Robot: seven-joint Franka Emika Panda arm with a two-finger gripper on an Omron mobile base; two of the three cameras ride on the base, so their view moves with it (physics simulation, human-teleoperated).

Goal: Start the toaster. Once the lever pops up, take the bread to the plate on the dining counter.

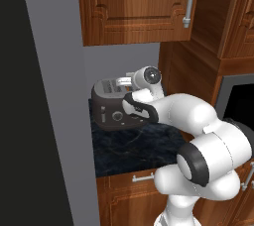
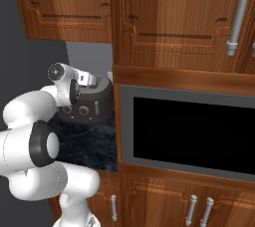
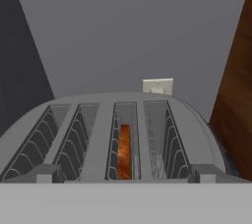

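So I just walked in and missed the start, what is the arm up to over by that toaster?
The white arm is reaching over the dark grey toaster, which sits on the small dark-topped counter in the corner below the wood cabinets. Its gripper hangs open above the toaster's top, holding nothing. A slice of bread sits down in the third slot from the left in the hand view. The other slots look empty.
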